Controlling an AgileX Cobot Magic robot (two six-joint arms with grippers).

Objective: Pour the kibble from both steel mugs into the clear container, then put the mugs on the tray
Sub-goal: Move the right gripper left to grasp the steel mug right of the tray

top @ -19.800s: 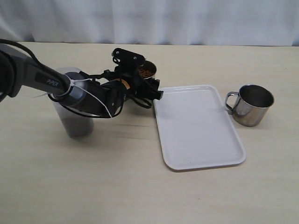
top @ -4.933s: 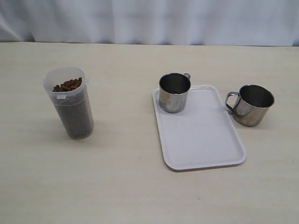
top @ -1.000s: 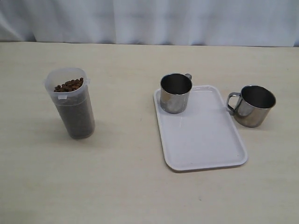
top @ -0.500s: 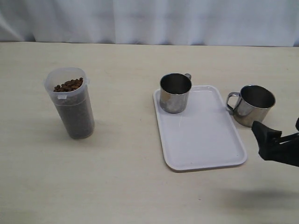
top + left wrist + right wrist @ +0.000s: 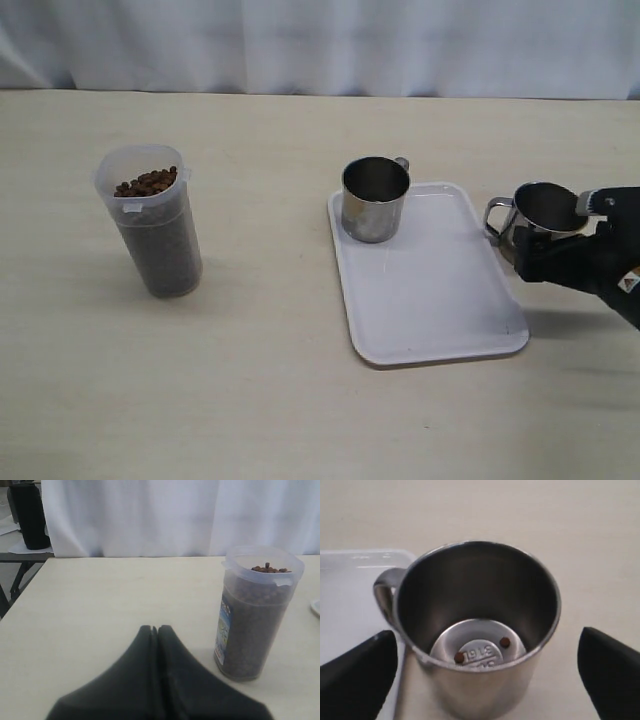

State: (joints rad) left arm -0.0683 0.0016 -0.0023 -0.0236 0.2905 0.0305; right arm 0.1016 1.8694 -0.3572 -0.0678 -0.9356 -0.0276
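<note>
Standing on the surface (image 5: 300, 400) just beside the right edge of the tray (image 5: 430, 290), the outer mug (image 5: 542, 205) is not yet gripped. The right gripper (image 5: 485, 672) straddles it with its fingers (image 5: 357, 672) spread wide, one on each side of the steel wall and clear of it.

If they close off-centre, the first finger to touch would likely shove the smooth mug sideways or tip it. The handle (image 5: 495, 215) points toward the tray and could catch on the raised rim when the mug is lifted across. Polished steel offers little friction, so a light squeeze risks a slip. Two pellets (image 5: 505, 642) lie on the mug's floor; setting it down unpoured would leave them behind, and a tilt in transit would roll them out. The clear container (image 5: 155, 235) stands well apart to the left, with kibble (image 5: 147, 182) up near its rim, so any top-up could spill over.

Counted:
- Two mugs, the outer one and the mug on the tray (image 5: 375, 200).
- One tray.
- One container.
- Two stray pellets.
- Two grippers. The left gripper (image 5: 154, 630) is clenched on nothing, near the container.
</note>
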